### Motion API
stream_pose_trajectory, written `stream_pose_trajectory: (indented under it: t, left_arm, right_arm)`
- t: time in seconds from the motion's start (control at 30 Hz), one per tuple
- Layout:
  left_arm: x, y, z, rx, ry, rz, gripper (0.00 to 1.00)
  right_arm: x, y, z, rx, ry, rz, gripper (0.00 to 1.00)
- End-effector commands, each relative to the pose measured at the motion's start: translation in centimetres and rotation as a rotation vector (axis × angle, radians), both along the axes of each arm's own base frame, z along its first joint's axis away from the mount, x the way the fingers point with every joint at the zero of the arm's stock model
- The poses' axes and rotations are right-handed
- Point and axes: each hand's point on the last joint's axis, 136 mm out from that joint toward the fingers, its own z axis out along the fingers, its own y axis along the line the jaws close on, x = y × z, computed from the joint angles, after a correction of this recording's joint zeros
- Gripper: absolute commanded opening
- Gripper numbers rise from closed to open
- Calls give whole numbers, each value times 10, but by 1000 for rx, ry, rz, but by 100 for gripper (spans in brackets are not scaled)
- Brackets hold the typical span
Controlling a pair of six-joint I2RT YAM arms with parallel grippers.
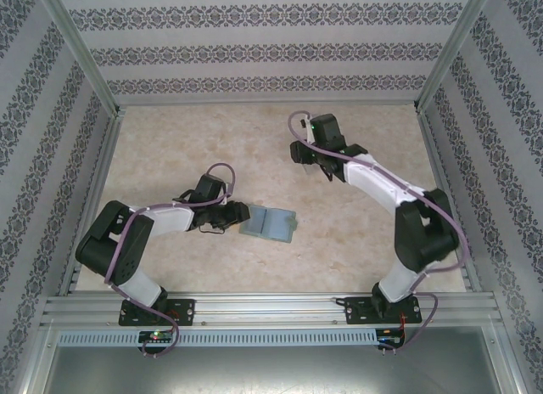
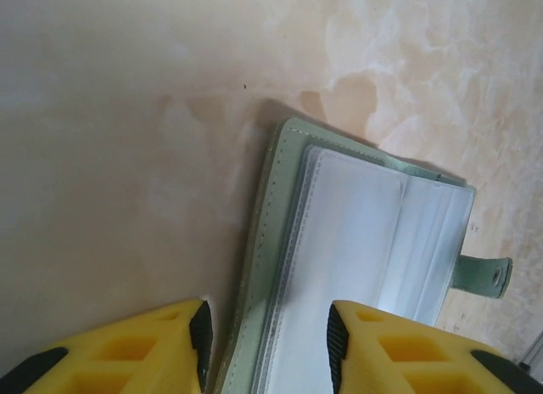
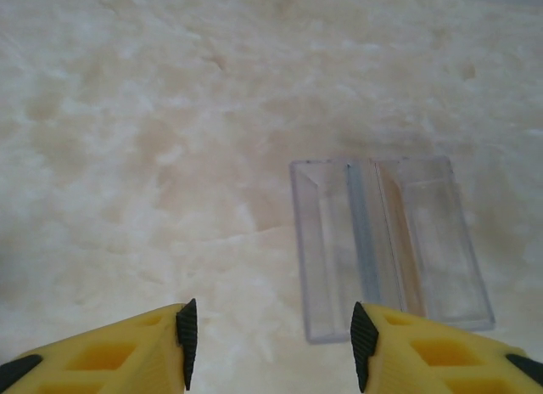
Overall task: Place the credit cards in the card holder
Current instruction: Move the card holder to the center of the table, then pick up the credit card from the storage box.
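Aluminium rail [image 1: 271,305] edges marbled table [image 1: 254,148] bearing card holder [image 1: 268,223] (wallpapered walls [image 1: 271,46]).

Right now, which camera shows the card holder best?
Left wrist: the card holder lies open and close, sleeves and tab clear. Top external shows it small beside the left tool. Right wrist faces a clear box.

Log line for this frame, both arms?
left gripper: open, straddling edge of card holder | card holder: unfolded, flat on table | right gripper: open, clear box just ahead
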Motion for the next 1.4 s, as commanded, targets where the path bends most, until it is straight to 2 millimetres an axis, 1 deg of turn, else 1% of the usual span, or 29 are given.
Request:
stream_pose_trajectory:
  t: [0.0, 0.13, 0.2, 0.27, 0.4, 0.57, 0.67, 0.83, 0.93, 1.1, 1.27, 1.37]
  left_arm:
    - [-17, -18, -8, -40, 44, -12, 40]
    - [-24, -22, -13, -38, 64, -11, 36]
    - [-26, -23, -14, -42, 74, -9, 34]
    - [-27, -24, -14, -46, 78, -6, 34]
    - [-26, -23, -8, -43, 71, -4, 33]
    - [-21, -21, 3, -20, 37, -3, 37]
    - [-17, -14, 10, 10, -4, 21, 38]
    - [-11, 1, 27, 96, -77, 34, 39]
    - [-7, 10, 35, 133, -116, 50, 40]
    - [-3, 21, 45, 195, -158, 66, 41]
    - [-1, 26, 47, 225, -174, 70, 41]
    - [-1, 25, 47, 222, -179, 73, 41]
  right_arm:
    - [11, -18, -28, -199, 91, 13, 55]
    - [33, -22, -45, -279, 133, 7, 56]
    - [39, -27, -51, -303, 163, -9, 57]
    - [45, -31, -53, -318, 165, -17, 57]
    - [50, -37, -56, -334, 178, -25, 57]
    - [54, -41, -70, -375, 210, -14, 57]
    - [56, -40, -75, -376, 213, -2, 57]
    - [58, -45, -83, -408, 224, -11, 57]
    - [59, -50, -82, -434, 217, -27, 55]
    - [60, -50, -70, -451, 181, -21, 53]
    - [60, -60, -63, -531, 147, -30, 51]
    - [60, -59, -54, -553, 112, -25, 50]
